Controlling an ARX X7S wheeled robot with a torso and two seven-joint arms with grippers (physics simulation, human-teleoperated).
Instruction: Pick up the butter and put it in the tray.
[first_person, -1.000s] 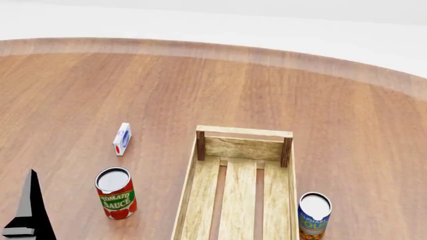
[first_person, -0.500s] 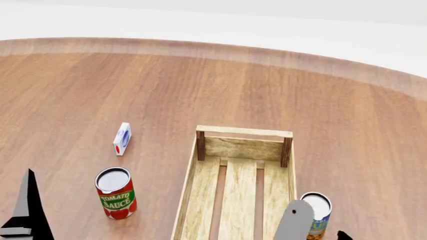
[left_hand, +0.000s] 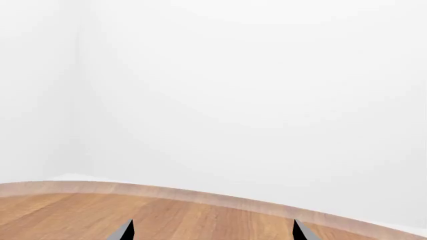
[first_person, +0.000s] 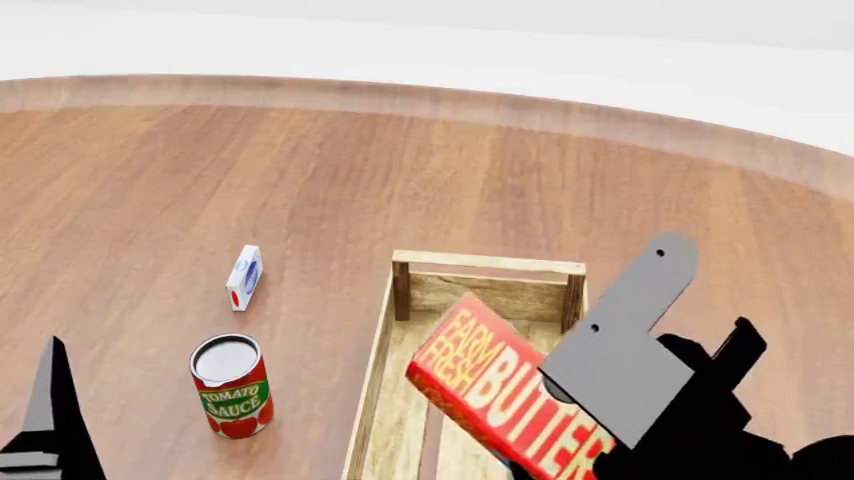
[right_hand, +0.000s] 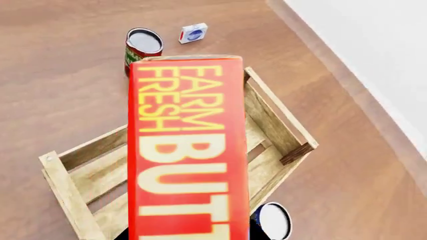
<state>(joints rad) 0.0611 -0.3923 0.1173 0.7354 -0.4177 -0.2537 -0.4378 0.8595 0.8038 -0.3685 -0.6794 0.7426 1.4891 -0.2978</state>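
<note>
The butter (first_person: 497, 392), a flat red-orange box with yellow "FARM FRESH BUTTER" lettering, hangs tilted over the tray's near half. My right gripper (first_person: 601, 395) is shut on its lower end. In the right wrist view the butter (right_hand: 187, 150) fills the middle, above the tray (right_hand: 280, 125). The tray (first_person: 487, 264) is a long light-wood slatted crate with dark corner posts. My left gripper (left_hand: 212, 235) is open and empty, low at the head view's left edge (first_person: 54, 425), well away from the tray.
A tomato sauce can (first_person: 231, 385) stands left of the tray. A small white carton (first_person: 244, 277) stands beyond it. A soup can (right_hand: 273, 222) stands by the tray's right side, hidden by my arm in the head view. The round wooden table's edge (first_person: 400, 98) curves at the back.
My right arm has risen into the head view from the lower right with the butter in its gripper, and now holds it over the tray. It covers the soup can. The left arm barely moved.
</note>
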